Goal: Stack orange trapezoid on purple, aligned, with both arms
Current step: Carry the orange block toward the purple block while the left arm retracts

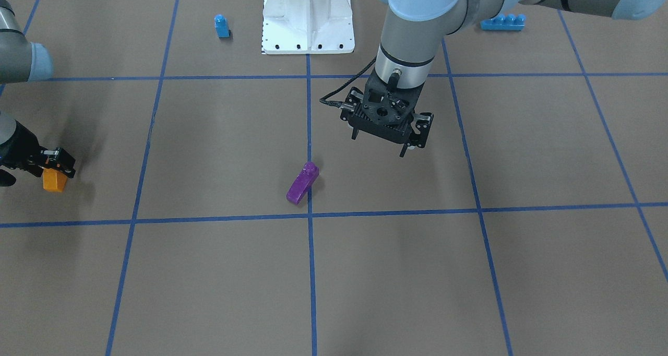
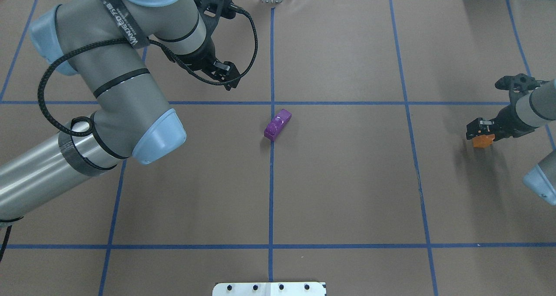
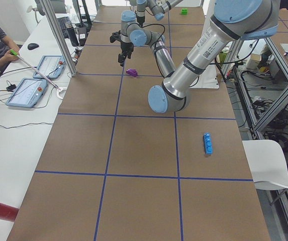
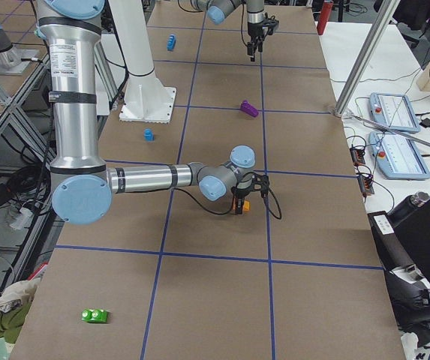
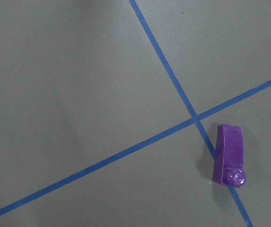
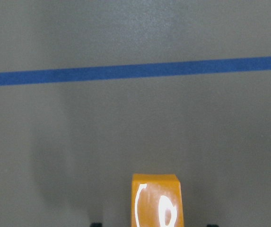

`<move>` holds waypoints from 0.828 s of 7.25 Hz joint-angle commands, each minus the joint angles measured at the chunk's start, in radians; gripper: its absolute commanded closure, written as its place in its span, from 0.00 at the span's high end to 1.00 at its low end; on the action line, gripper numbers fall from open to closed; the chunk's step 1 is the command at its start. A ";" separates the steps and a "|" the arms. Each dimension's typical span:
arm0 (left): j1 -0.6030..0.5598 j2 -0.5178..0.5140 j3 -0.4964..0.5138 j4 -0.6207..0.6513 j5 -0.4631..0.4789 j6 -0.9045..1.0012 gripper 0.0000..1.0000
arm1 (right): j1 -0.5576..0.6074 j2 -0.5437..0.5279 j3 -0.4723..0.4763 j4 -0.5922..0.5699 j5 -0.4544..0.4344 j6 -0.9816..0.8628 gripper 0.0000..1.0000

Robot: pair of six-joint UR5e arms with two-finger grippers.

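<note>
Brown table [image 1: 209, 283] bears blue block [image 1: 222, 26] and blue brick [image 1: 502, 22], far from purple [image 1: 302, 183].

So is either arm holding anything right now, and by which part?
The right end effector is still closing around the orange trapezoid, not holding it yet. The left end effector is open and empty.
</note>
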 commanded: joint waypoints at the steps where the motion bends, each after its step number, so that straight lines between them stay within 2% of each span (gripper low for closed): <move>1: 0.000 0.001 0.000 0.000 -0.001 0.000 1.00 | -0.001 -0.005 0.001 -0.004 0.004 0.000 0.21; 2: 0.000 0.001 -0.005 0.000 -0.001 0.000 1.00 | 0.002 -0.011 0.012 -0.005 0.010 0.000 0.00; 3: -0.002 0.002 -0.022 0.002 -0.001 0.000 1.00 | 0.004 -0.005 0.033 -0.045 0.025 0.000 0.00; 4: -0.008 0.002 -0.025 0.003 -0.001 0.000 1.00 | 0.017 0.001 0.105 -0.148 0.033 0.000 0.00; 5: -0.015 0.002 -0.026 0.005 -0.001 0.000 1.00 | 0.025 0.032 0.204 -0.310 0.032 0.000 0.00; 6: -0.027 0.004 -0.026 0.006 -0.003 0.000 1.00 | 0.040 0.149 0.245 -0.496 0.030 0.004 0.00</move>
